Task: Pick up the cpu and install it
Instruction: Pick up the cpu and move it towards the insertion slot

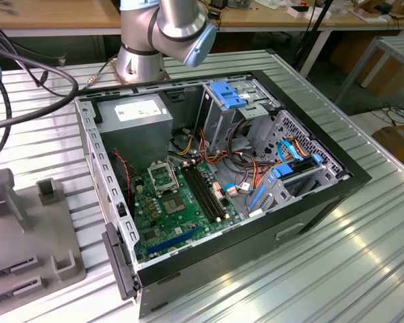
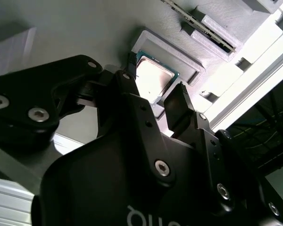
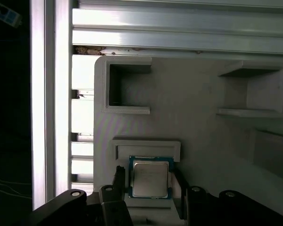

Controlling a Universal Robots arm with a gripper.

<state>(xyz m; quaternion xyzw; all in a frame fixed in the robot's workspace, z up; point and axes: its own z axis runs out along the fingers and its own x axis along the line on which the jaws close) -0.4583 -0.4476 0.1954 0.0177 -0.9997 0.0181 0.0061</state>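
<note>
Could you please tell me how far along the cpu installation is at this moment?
Nothing looks finished yet: the cpu lies flat in its recess in the grey holder. In hand: the gripper straddles it, jaws open on either side, not gripping. Left: the lift and the seating, since the socket shows no silver chip.
</note>
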